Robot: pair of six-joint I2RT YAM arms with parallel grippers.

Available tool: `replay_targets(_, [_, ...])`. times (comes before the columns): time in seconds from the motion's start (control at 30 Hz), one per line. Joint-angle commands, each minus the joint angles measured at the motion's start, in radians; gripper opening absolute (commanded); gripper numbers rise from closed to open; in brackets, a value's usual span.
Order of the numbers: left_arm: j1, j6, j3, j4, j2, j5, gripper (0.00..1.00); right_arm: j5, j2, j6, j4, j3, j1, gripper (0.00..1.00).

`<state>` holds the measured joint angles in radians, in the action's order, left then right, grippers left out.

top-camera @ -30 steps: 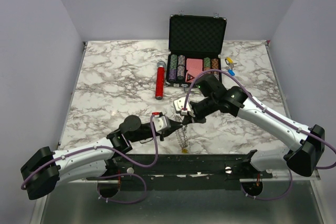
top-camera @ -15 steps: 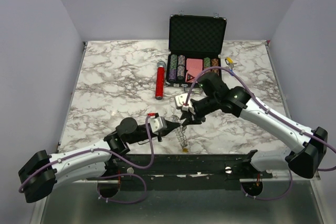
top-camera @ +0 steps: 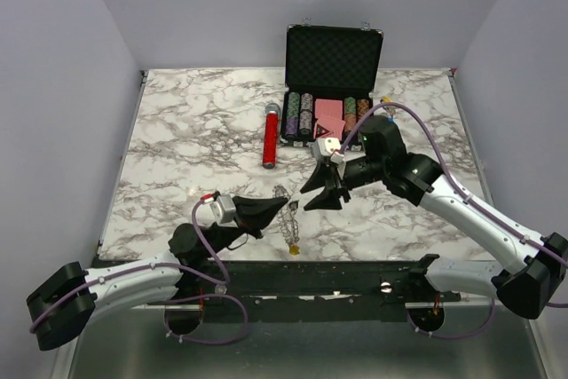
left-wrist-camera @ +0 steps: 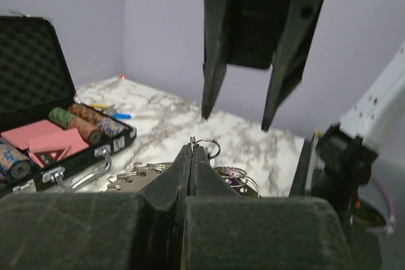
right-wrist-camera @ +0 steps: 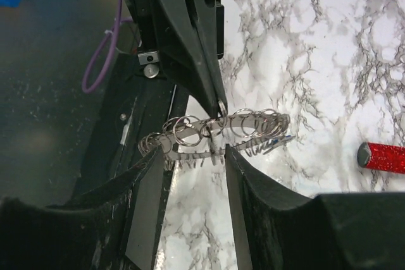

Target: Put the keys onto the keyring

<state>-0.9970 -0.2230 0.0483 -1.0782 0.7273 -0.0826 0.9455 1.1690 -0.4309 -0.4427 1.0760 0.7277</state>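
The keyring [right-wrist-camera: 215,129] hangs above the marble table near its front edge, a thin metal band with many silver keys and small split rings fanned along it. My left gripper [top-camera: 280,207] is shut on one small ring of it [left-wrist-camera: 205,146], jaws pressed together. My right gripper [right-wrist-camera: 190,156] stands open just short of the keyring, one finger on each side, touching nothing. From the top the keyring [top-camera: 287,219] dangles from the left fingertips, with the right gripper [top-camera: 321,199] to its right. In the left wrist view the right fingers [left-wrist-camera: 212,49] hang above.
An open black case of poker chips [top-camera: 330,86] stands at the back middle, also on the left in the left wrist view [left-wrist-camera: 38,143]. A red cylinder [top-camera: 270,138] lies left of it. Small blue and yellow bits [left-wrist-camera: 114,114] lie right of the case.
My right gripper has opened, let go of the keyring and moved up. My left gripper has shut on the ring and swung left with it.
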Motion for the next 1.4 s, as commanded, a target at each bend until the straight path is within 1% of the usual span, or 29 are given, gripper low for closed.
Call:
replay_targets(0.0, [-0.002, -0.136, -0.068, -0.474, 0.090, 0.165, 0.00, 0.049, -0.002, 0.133, 0.139, -0.014, -0.001, 0.52])
replay_targets(0.03, [-0.002, -0.157, -0.068, -0.517, 0.118, 0.187, 0.00, 0.041, -0.002, 0.135, 0.142, -0.007, -0.001, 0.52])
replay_targets(0.1, [-0.002, -0.171, -0.053, -0.502, 0.138, 0.204, 0.00, 0.012, 0.006, 0.161, 0.162, 0.018, -0.001, 0.52])
replay_targets(0.17, [-0.002, -0.179, -0.012, -0.511, 0.165, 0.202, 0.00, -0.030, 0.014, 0.227, 0.203, 0.044, -0.002, 0.53])
replay_targets(0.3, [-0.003, -0.167, 0.013, -0.514, 0.201, 0.218, 0.00, -0.100, 0.035, 0.314, 0.236, 0.093, -0.002, 0.53])
replay_targets(0.5, [-0.003, -0.124, 0.039, -0.509, 0.228, 0.247, 0.00, -0.230, 0.026, 0.362, 0.239, 0.029, -0.001, 0.53])
replay_targets(0.63, [-0.003, -0.105, 0.058, -0.506, 0.251, 0.250, 0.00, -0.304, 0.034, 0.344, 0.230, 0.001, 0.001, 0.53])
replay_targets(0.83, [-0.011, -0.078, 0.088, -0.494, 0.277, 0.261, 0.00, -0.353, 0.049, 0.305, 0.217, -0.013, 0.016, 0.53])
replay_targets(1.17, [-0.017, -0.056, 0.107, -0.482, 0.290, 0.267, 0.00, -0.386, 0.064, 0.281, 0.216, -0.037, 0.032, 0.54])
replay_targets(1.37, [-0.022, -0.041, 0.116, -0.467, 0.288, 0.268, 0.00, -0.396, 0.072, 0.271, 0.217, -0.036, 0.042, 0.51])
